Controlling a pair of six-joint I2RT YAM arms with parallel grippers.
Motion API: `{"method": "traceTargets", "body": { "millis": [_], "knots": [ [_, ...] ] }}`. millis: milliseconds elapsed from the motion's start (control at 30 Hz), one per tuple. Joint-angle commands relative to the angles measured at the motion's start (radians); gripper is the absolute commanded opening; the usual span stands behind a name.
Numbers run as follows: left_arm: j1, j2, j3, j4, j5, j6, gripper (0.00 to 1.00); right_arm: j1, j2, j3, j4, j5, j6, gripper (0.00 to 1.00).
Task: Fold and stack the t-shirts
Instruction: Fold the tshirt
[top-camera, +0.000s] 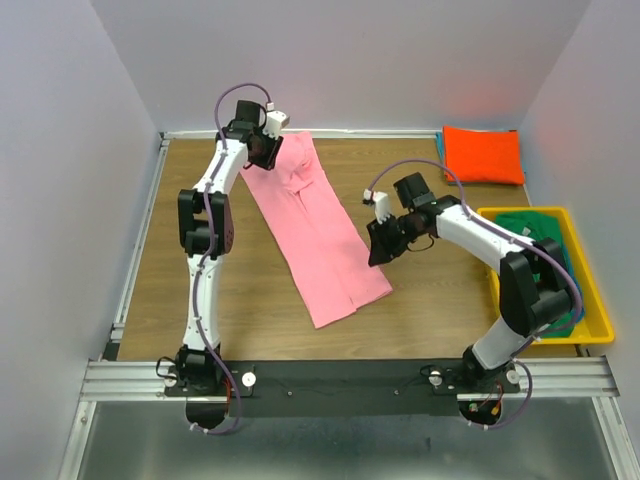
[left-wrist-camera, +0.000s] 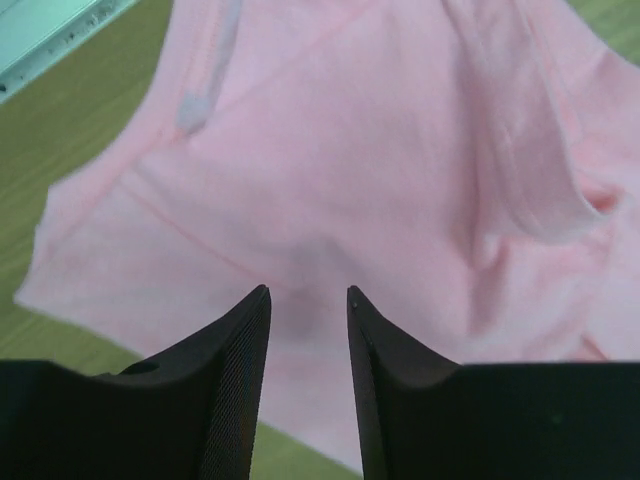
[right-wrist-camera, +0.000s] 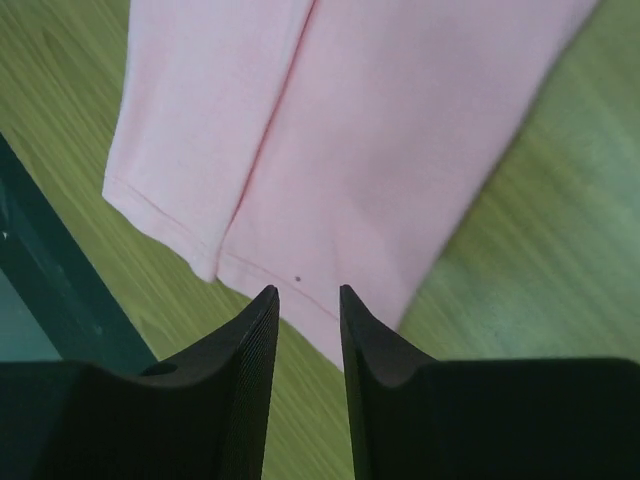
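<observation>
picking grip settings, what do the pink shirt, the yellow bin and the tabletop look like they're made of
Pink shirt: soft matte knit cloth, probably cotton; it creases and shows stitched hems.
Yellow bin: smooth rigid plastic, going by its uniform moulded rim.
Tabletop: wood-grain surface, possibly laminate; streaked brown grain.

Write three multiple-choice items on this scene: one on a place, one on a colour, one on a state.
1. Where on the table does the orange t-shirt lie? A near right corner; B far right corner; C near left corner.
2. What colour is the bin? A yellow; B red; C white.
3. How is the right claw? A shut on cloth; B open, holding nothing; C out of view.
Key: B, it lies folded beyond the bin; A, its rim is yellow; B, its fingers stand apart above the pink t-shirt's hem.
</observation>
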Motion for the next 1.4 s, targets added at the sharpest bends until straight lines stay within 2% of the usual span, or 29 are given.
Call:
{"method": "traceTargets", "body": {
  "millis": [0,33,233,400,633,900,933,1033,1100,1133,1200,1233,1300,1333,1367],
  "knots": [
    [0.001,-0.243,-0.211,0.092,0.073,-0.026,0.45,-0.016,-0.026,0.073,-0.020,0.028,-0.016,0.38],
    [-0.002,-0.313,-0.319,0.125,0.083,-0.027,0.45,-0.016,-0.016,0.076,-0.020,0.052,-0.033,0.37],
    [-0.018,-0.429,-0.579,0.145,0.156,-0.049,0.44,-0.012,0.121,0.130,-0.011,0.072,-0.029,0.26],
    [-0.043,-0.405,-0.637,0.145,0.139,-0.047,0.43,-0.001,0.198,0.138,0.014,0.049,-0.002,0.20],
    [-0.063,-0.273,-0.572,0.114,0.139,-0.060,0.42,0.042,0.250,0.029,0.080,0.017,0.047,0.16],
    [-0.095,-0.044,-0.247,-0.016,0.187,-0.047,0.38,0.163,0.336,0.021,0.149,-0.086,0.151,0.17],
    [-0.095,-0.007,-0.177,-0.044,0.192,-0.047,0.38,0.169,0.339,0.045,0.147,-0.101,0.163,0.19],
    [-0.095,-0.001,-0.111,-0.056,0.192,-0.024,0.41,0.168,0.299,0.087,0.144,-0.110,0.172,0.23],
    [-0.092,-0.041,-0.121,-0.050,0.211,0.000,0.44,0.169,0.253,0.107,0.143,-0.115,0.175,0.26],
    [-0.092,-0.111,-0.136,-0.033,0.227,0.021,0.45,0.168,0.229,0.114,0.138,-0.113,0.171,0.28],
    [-0.091,-0.209,-0.224,-0.009,0.277,0.049,0.48,0.168,0.138,0.136,0.127,-0.083,0.148,0.33],
    [-0.091,-0.328,-0.265,0.017,0.299,0.072,0.52,0.169,0.109,0.141,0.123,-0.066,0.119,0.36],
    [-0.089,-0.456,-0.409,0.048,0.356,0.135,0.61,0.168,0.018,0.148,0.106,-0.005,0.079,0.49],
    [-0.088,-0.587,-0.523,0.083,0.395,0.173,0.70,0.168,-0.035,0.151,0.088,0.032,0.035,0.58],
    [-0.086,-0.651,-0.584,0.099,0.405,0.195,0.72,0.168,-0.052,0.150,0.078,0.046,0.012,0.61]
  ]
}}
